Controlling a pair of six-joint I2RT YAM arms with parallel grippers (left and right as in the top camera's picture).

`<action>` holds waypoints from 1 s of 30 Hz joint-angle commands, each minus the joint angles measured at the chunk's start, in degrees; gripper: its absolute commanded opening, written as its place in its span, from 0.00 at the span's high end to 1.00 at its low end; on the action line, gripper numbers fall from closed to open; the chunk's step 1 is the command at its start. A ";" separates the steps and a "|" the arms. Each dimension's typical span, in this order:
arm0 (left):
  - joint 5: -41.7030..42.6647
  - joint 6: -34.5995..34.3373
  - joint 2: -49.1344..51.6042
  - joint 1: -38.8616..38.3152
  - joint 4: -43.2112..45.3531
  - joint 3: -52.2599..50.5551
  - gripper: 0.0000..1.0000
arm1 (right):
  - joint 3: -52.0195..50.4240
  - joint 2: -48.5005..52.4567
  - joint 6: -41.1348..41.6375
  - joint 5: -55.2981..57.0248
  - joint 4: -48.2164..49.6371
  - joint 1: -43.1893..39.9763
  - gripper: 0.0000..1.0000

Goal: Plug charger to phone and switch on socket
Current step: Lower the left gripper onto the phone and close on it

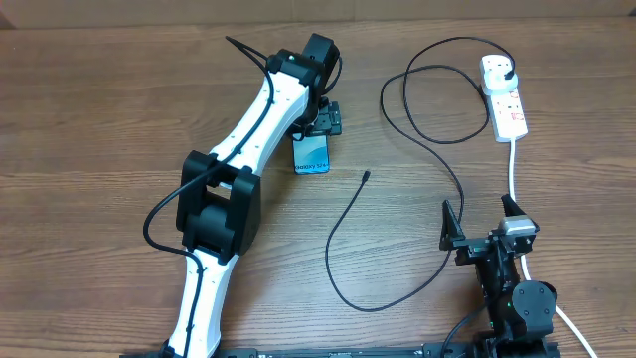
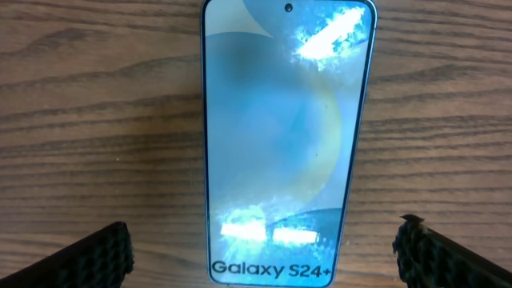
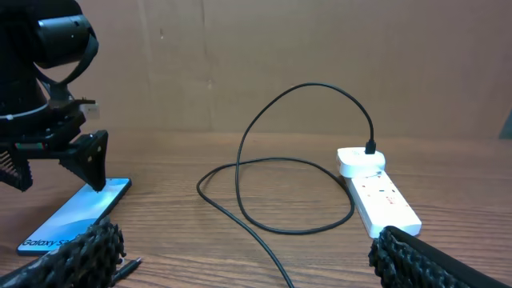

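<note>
The phone (image 1: 311, 154) lies flat on the wooden table, its light-blue screen lit and a line of dark text at its near end (image 2: 280, 144). My left gripper (image 1: 316, 134) hovers over it, open, its fingers (image 2: 96, 256) spread wide on either side of the text end without touching (image 2: 264, 260). The charger cable (image 1: 437, 149) runs from its black plug in the white socket (image 1: 504, 96) in loops to a small free tip (image 1: 366, 176) right of the phone. My right gripper (image 1: 484, 224) is open and empty at the near right (image 3: 256, 264); the tip (image 3: 128, 268) lies well to its left.
A thick white cord (image 1: 513, 164) leaves the socket (image 3: 376, 192) toward the near edge, passing my right arm. The cable's loops (image 3: 296, 160) spread across the table between phone (image 3: 76, 220) and socket. A brown wall stands behind the table.
</note>
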 commanded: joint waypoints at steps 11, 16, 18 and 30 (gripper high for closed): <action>-0.48 0.02 0.24 -0.55 3.34 -3.30 0.00 | -0.57 -0.52 -0.09 0.57 0.28 -0.11 0.00; -0.50 0.04 0.28 -1.31 4.90 -4.00 0.00 | -0.59 -0.52 -0.09 0.57 0.28 -0.11 0.00; -0.55 0.04 0.44 -1.51 5.14 -4.13 0.00 | -0.59 -0.52 -0.09 0.57 0.28 -0.11 0.00; -0.52 0.52 3.85 -1.51 4.83 -4.13 0.00 | -0.59 -0.52 -0.09 0.57 0.28 -0.11 0.00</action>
